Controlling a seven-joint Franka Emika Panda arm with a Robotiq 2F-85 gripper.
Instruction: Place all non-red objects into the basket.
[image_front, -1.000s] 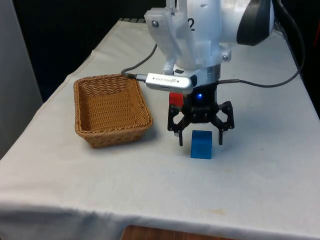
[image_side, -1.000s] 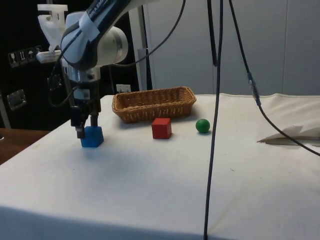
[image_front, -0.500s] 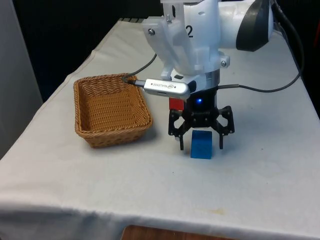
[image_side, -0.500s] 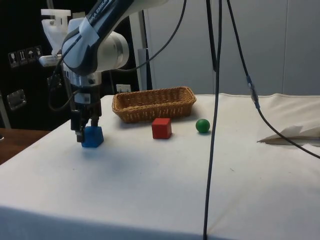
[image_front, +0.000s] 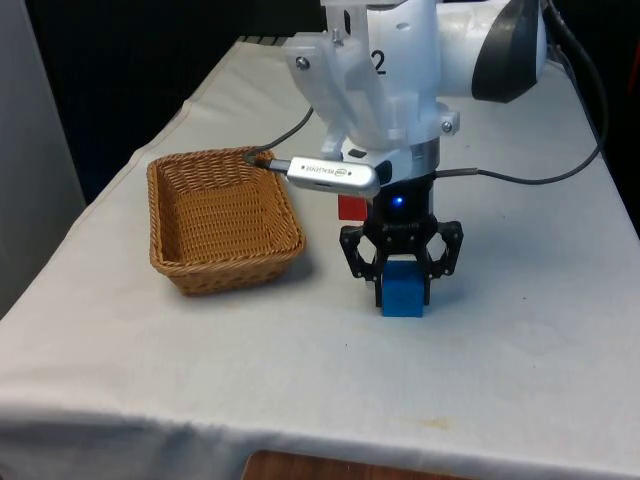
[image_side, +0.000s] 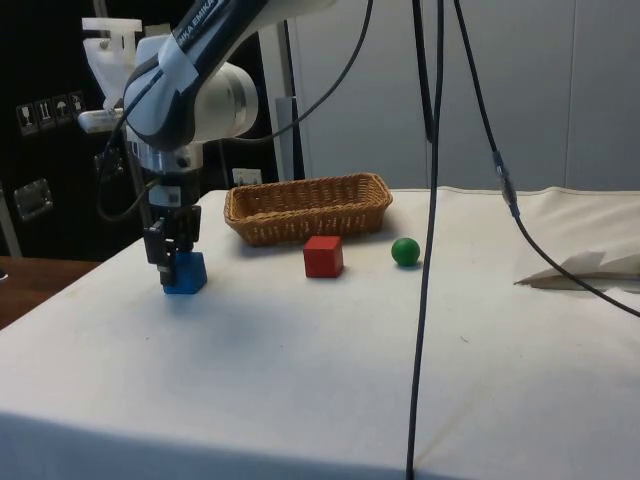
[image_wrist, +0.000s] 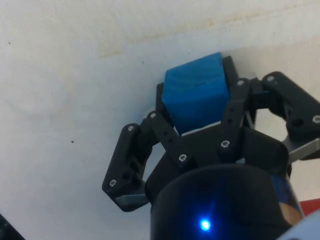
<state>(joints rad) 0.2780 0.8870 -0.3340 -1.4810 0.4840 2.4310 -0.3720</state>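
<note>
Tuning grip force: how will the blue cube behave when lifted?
The blue cube looks rigid, with flat faces, so the gripper closed on opposite sides should hold it squarely. It is small, probably light. Flat-bottomed on the cloth, it seems unlikely to roll.

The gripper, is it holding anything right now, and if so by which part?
Yes. The gripper is shut on the blue cube, its two fingers pressed against opposite side faces of the cube, which sits on the white cloth.

table, white cloth (image_front: 520, 330) | basket (image_front: 222, 220) | blue cube (image_front: 404, 295) | red cube (image_side: 323, 256) | green ball (image_side: 405, 251)
</note>
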